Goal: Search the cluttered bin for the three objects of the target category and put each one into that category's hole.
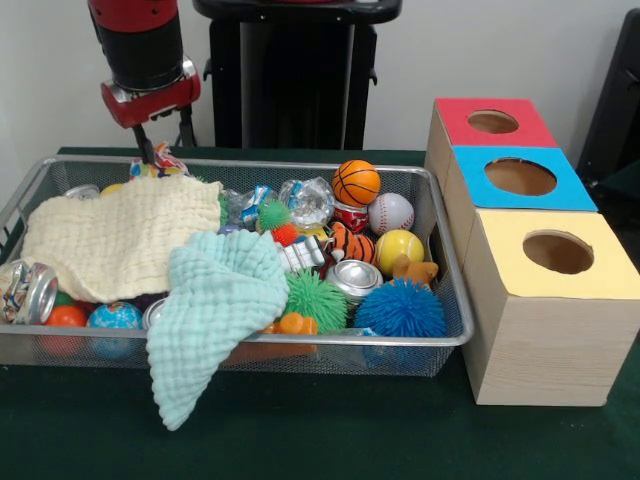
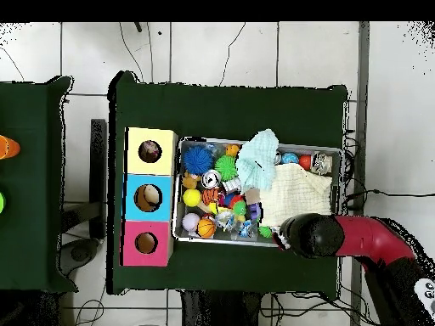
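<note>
The silver wire-mesh bin (image 1: 452, 300) is full of clutter; it also shows in the overhead view (image 2: 177, 222). My gripper (image 1: 149, 152) hangs from the red and black arm over the bin's far left corner. Its tip is right at a knotted multicoloured fabric bundle (image 1: 166, 163) that peeks above the far rim. I cannot tell whether it holds the bundle. No other knotted bundles show. In the overhead view the arm (image 2: 311, 235) covers the gripper and that corner.
A cream cloth (image 1: 120, 235) and a mint cloth (image 1: 215, 300) cover the bin's left half. Balls, spiky balls, cans and a foil wad (image 1: 308, 200) fill the right. Red (image 1: 490, 122), blue (image 1: 520, 177) and yellow (image 1: 555, 255) holed boxes stand right of the bin.
</note>
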You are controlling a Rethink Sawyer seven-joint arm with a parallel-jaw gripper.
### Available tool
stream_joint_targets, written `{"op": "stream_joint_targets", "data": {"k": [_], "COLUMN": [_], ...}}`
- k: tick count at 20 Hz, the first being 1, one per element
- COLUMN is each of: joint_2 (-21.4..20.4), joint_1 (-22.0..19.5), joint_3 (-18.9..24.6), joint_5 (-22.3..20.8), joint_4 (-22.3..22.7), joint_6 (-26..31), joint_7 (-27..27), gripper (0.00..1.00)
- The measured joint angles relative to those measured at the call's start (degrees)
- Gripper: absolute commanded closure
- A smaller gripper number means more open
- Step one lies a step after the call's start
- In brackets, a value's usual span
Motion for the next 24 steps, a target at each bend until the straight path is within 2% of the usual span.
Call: {"op": "stream_joint_targets", "data": {"k": [22,23,24], "joint_2": [1.9,2.1,2.1], "joint_1": [0.2,0.1,0.1], "joint_3": [-0.2,-0.2,-0.2], "joint_5": [-6.7,-6.7,-6.7], "joint_4": [0.0,0.0,0.0], "joint_6": [-3.0,-4.0,-4.2], "joint_7": [0.0,0.0,0.0], "gripper": [0.00,1.00,1.00]}}
